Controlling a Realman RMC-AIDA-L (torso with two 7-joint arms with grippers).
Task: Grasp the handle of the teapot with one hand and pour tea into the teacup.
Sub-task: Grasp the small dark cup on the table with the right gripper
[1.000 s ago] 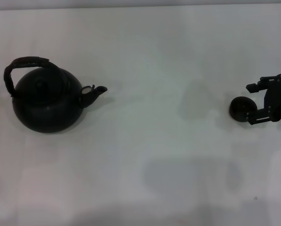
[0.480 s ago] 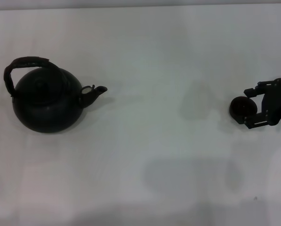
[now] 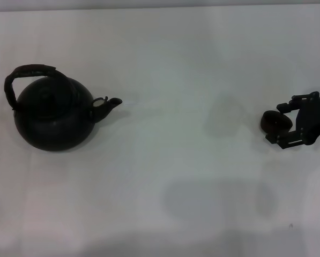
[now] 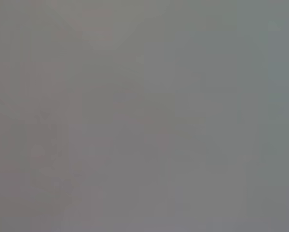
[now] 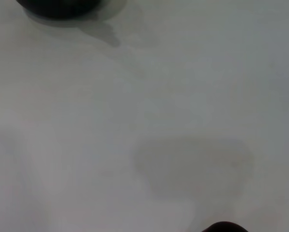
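Observation:
The dark round teapot (image 3: pixel 52 118) stands at the table's left, its short spout (image 3: pixel 114 101) pointing right. Its cord-wrapped arched handle (image 3: pixel 28 72) rises over the lid, tilted to the left. The tiny black teacup (image 3: pixel 271 121) sits at the far right. My right gripper (image 3: pixel 277 124) comes in from the right edge, open, with one finger on each side of the cup. In the right wrist view the teapot's base (image 5: pixel 62 7) shows far off and the cup's rim (image 5: pixel 224 227) shows at the frame edge. The left gripper is out of view; the left wrist view is plain grey.
The white table (image 3: pixel 165 64) stretches between teapot and cup with nothing else on it. Soft shadows lie on the middle and near part of the table (image 3: pixel 218 201).
My right gripper has come down a little, so its fingers now reach further around the teacup. The teapot has not moved.

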